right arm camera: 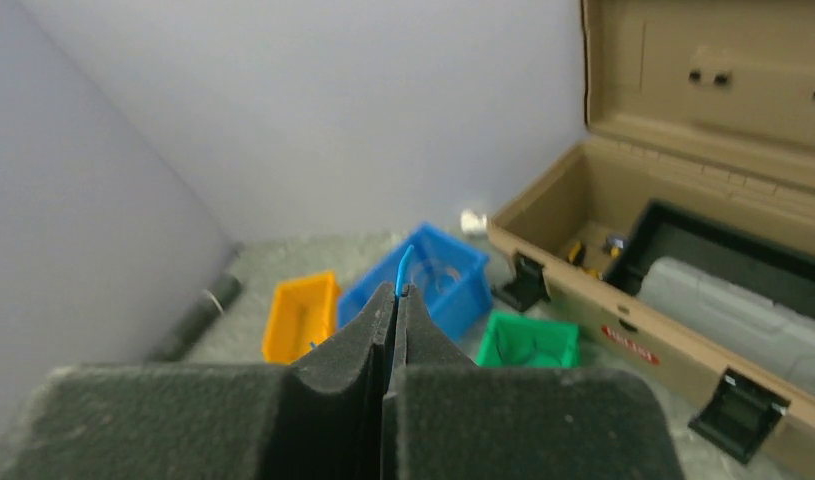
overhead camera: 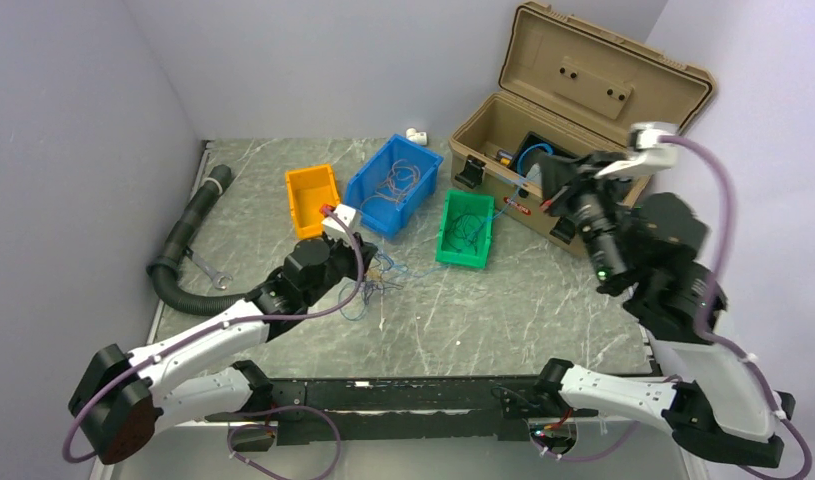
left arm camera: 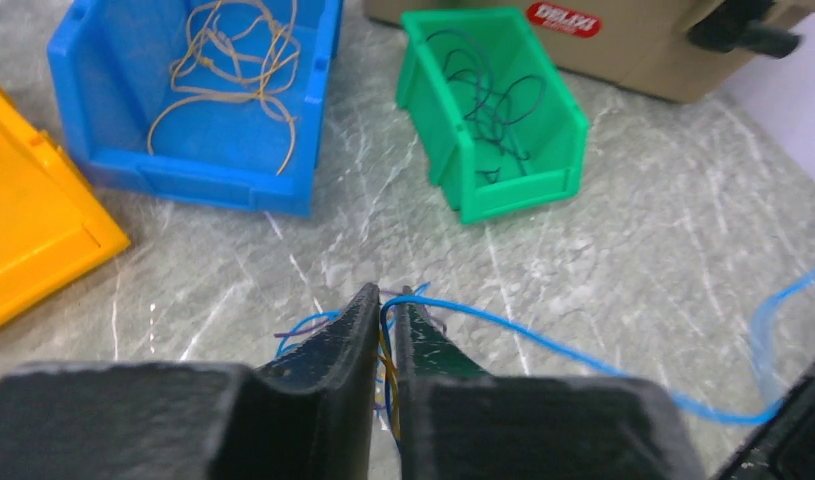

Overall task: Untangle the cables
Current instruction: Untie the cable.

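- At the far left lies the black corrugated hose (overhead camera: pixel 188 240), fat and ribbed. It is no part of my job. Nor is the orange bin (overhead camera: pixel 313 200), which is hard glossy plastic.
- My left gripper (left arm camera: pixel 386 300) is held above the marbled table (overhead camera: pixel 543 300), just near of the blue bin (left arm camera: pixel 203 185). It is nipped almost closed on the knot of the cables (left arm camera: pixel 385 365); yellow-orange and blue wires show between the pads.
- The blue bin holds loose yellow-orange loops, and the green bin (left arm camera: pixel 513 195) holds dark ones.
- One blue strand (left arm camera: pixel 543 340), hair-thin and springy, runs rightward out of the knot.
- My right gripper (right arm camera: pixel 398 300) is raised before the open tan toolbox (right arm camera: pixel 703 250). It is pinched tight on a blue wire, probably that strand's end, and a short tip pokes above the pads.
- I judge the step in hand is drawing the blue strand free. I'd use the left clamp as the anchor and pull right slowly along the strand's own line, easing off if the knot cinches. Wire this thin may slip between the soft pads.
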Robot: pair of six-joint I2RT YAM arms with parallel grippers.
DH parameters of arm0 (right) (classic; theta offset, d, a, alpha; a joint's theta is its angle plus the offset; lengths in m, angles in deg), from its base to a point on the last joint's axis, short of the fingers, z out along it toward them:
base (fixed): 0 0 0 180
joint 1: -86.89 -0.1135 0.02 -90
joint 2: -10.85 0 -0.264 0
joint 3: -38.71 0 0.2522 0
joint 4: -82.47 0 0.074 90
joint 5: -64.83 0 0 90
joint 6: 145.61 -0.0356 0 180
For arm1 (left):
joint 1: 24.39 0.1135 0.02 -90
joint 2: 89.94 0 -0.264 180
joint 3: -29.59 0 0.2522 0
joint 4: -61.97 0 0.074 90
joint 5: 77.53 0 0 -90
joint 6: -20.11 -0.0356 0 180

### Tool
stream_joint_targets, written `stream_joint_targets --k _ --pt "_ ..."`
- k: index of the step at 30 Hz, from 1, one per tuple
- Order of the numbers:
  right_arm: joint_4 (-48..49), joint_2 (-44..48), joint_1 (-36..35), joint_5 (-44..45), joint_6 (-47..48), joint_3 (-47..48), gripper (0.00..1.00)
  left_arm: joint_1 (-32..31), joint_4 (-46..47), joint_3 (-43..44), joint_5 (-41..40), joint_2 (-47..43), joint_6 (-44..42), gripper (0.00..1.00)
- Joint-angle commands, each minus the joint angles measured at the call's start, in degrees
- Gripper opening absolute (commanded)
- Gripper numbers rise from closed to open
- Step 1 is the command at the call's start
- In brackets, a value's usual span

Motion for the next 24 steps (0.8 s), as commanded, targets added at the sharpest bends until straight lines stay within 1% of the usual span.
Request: stream_joint_targets --k 1,3,5,8,11,12,15,16,17,18,19,20,21,22,23,24 --pt "-4.0 -0.5 -0.1 -3.4 -2.9 -5.7 0.0 0.2 -2.9 4.0 5.1 -4.2 -3.0 0.12" --pt "-4.8 -0.8 -0.1 -6.6 -3.5 -8.5 0.0 0.2 -4.4 5.0 6.0 -5.4 -3.6 0.08" --pt "-4.7 -1.0 -0.2 -11.2 -3.6 -11.7 0.0 0.2 -6.0 6.1 7.1 -6.2 -4.2 0.08" --pt "-2.7 -1.6 -0.1 -20.7 -1.5 -17.0 0.0 0.2 -7.6 7.6 8.8 -7.2 -4.5 0.07" --pt "0.2 -3.0 -0.1 -32.7 0.7 -22.2 0.0 0.2 -8.2 8.3 10.5 -7.8 -4.6 0.0" --pt "1.7 -3.0 -0.1 -35.8 0.8 -24.0 0.0 0.2 -8.0 8.5 11.3 -8.0 -4.6 0.0" --pt "7.9 -1.8 -0.1 -40.2 -0.9 -29.7 0.0 0.2 -6.6 8.0 14.2 -8.1 -4.5 0.0" --pt "9.9 -1.4 -0.1 -41.0 -1.4 -31.6 0.0 0.2 -5.7 7.7 15.2 -8.1 -4.4 0.02" --pt "11.4 -1.1 -0.1 -43.1 -1.8 -32.9 0.0 0.2 -4.7 7.4 16.2 -8.1 -4.3 0.08" --pt "12.7 -0.9 -0.1 -44.6 -1.9 -34.1 0.0 0.1 -4.0 7.0 17.2 -7.9 -4.3 0.18" --pt "13.8 -0.9 -0.1 -46.1 -2.1 -34.9 0.0 0.2 -3.2 6.6 18.2 -7.8 -4.2 0.23" --pt "14.9 -1.0 -0.1 -47.4 -2.2 -35.5 0.0 0.2 -2.6 6.4 19.0 -7.7 -4.3 0.26" --pt "15.4 -1.2 -0.1 -48.0 -2.3 -35.8 0.0 0.2 -2.2 6.3 19.7 -7.5 -4.3 0.27" --pt "15.7 -1.4 -0.1 -48.2 -2.4 -36.1 0.0 0.2 -1.9 6.2 20.1 -7.4 -4.2 0.26" --pt "15.8 -1.6 -0.1 -47.9 -2.6 -36.2 0.0 0.2 -1.6 6.2 20.2 -7.1 -4.0 0.2" --pt "15.9 -1.7 -0.1 -47.7 -2.8 -36.2 0.0 0.2 -1.3 6.1 20.3 -7.1 -3.9 0.04"
